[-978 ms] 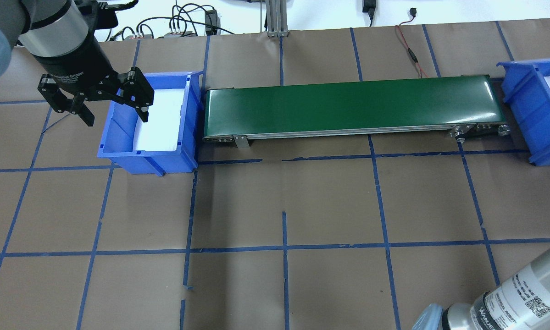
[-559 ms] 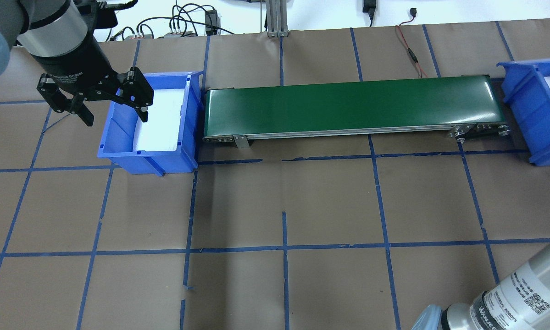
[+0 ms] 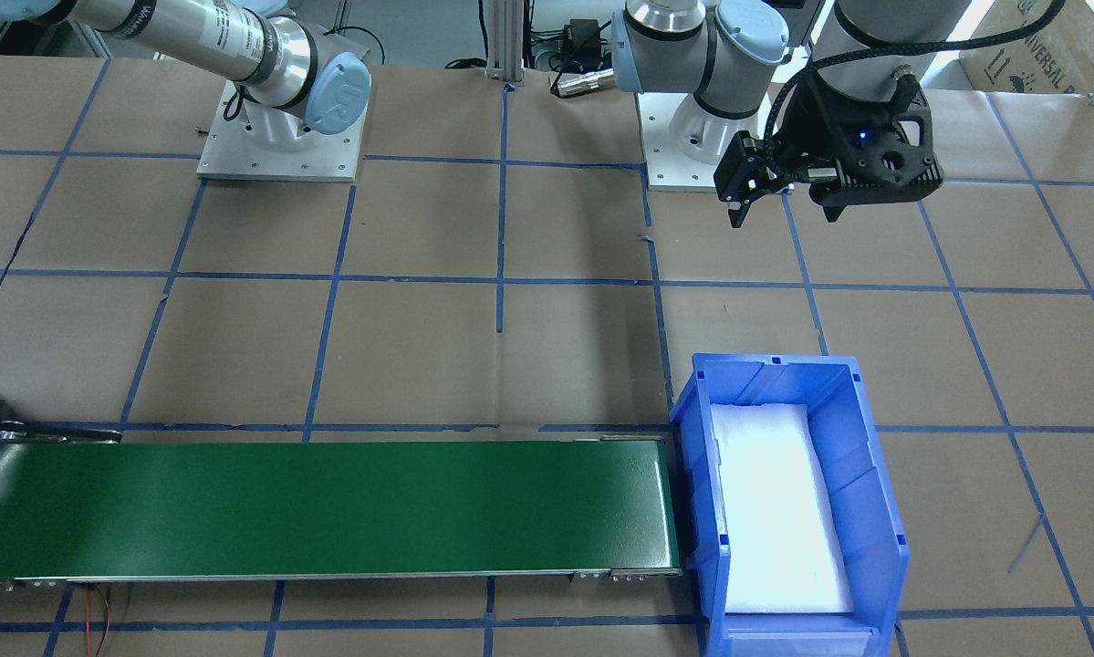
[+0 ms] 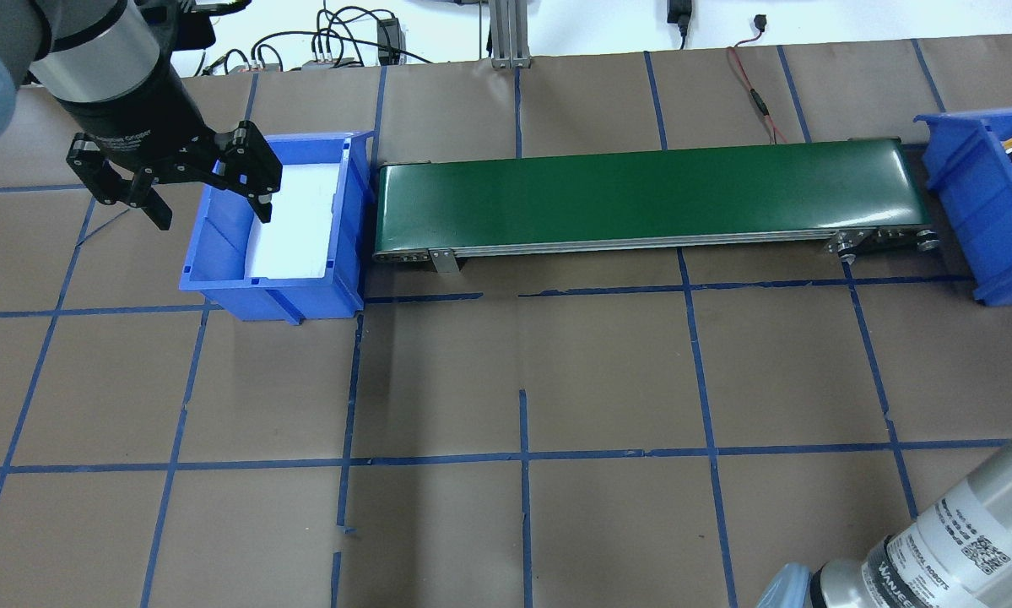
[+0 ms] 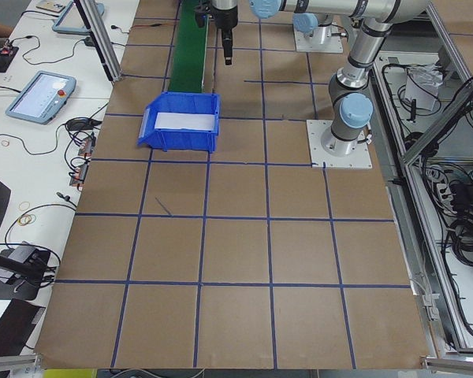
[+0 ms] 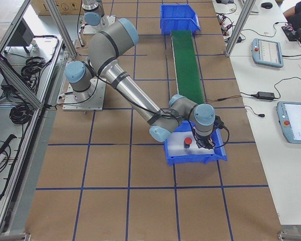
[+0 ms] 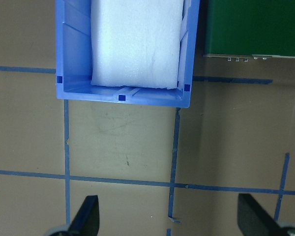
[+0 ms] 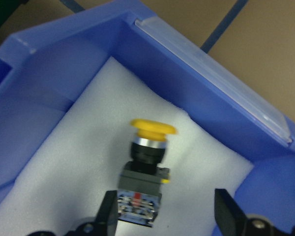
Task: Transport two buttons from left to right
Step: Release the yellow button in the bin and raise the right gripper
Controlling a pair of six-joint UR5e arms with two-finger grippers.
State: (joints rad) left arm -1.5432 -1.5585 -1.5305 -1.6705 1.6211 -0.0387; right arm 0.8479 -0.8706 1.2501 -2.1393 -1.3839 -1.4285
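Observation:
The yellow-capped button (image 8: 146, 157) lies on its side on white foam in the right blue bin (image 8: 64, 64). My right gripper (image 8: 167, 219) is open just above it, a finger at each side of its grey body. The red-capped button (image 6: 187, 142) stands in the same bin (image 6: 193, 159), beside the right gripper (image 6: 205, 142). My left gripper (image 4: 214, 218) is open and empty, high over the bare table beside the left blue bin (image 4: 219, 287). The left gripper also shows in the front view (image 3: 784, 217) and the left wrist view (image 7: 172, 216).
A green conveyor belt (image 4: 641, 194) runs between the left bin and the right bin (image 4: 970, 194). The left bin (image 3: 692, 511) holds only a white foam pad (image 7: 135, 39). Blue tape lines grid the brown table. Cables lie at the far edge (image 4: 337, 42).
In the overhead view the yellow-capped button has come into sight inside the right bin, and the right forearm has shifted only slightly. The left gripper has barely moved.

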